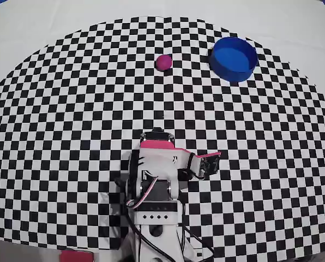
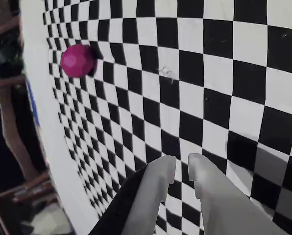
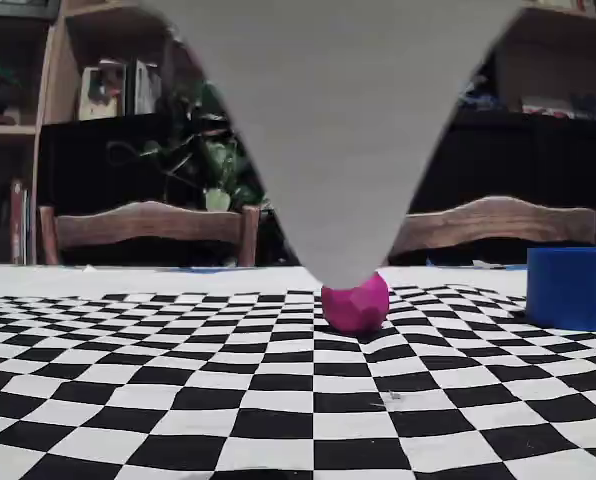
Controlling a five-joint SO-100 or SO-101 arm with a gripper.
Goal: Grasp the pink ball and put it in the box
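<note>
Pink ball [image 1: 163, 62] rests free on the checkered cloth [image 1: 70, 109], far side of the table in the overhead view, well apart from the arm. Nothing touches it. The box [image 1: 234, 58], a round blue tub, stands to its right at about the same depth, near but with clear cloth between them.

Arm base [image 1: 154, 215] sits at the near edge, arm folded low over itself; this reads as a rest or start pose, reach not yet begun. Gripper [image 2: 182, 171] in the wrist view: two pale fingers nearly pressed together, only a narrow slit between the tips, nothing pinched. They point at bare cloth, with the ball up and to the left in that view, so the claw is not aimed at it.

The fixed view looks low across the cloth: ball in the middle, box wall at the right edge, wooden chairs [image 3: 148, 225] and shelves beyond the table. A large blurred grey wedge [image 3: 338, 120] hangs down in front of that camera; I cannot tell what it is.

Judgement: no obstacle lies between arm and ball. The claw must spread before closing in. Faceted ball may roll if nudged.
</note>
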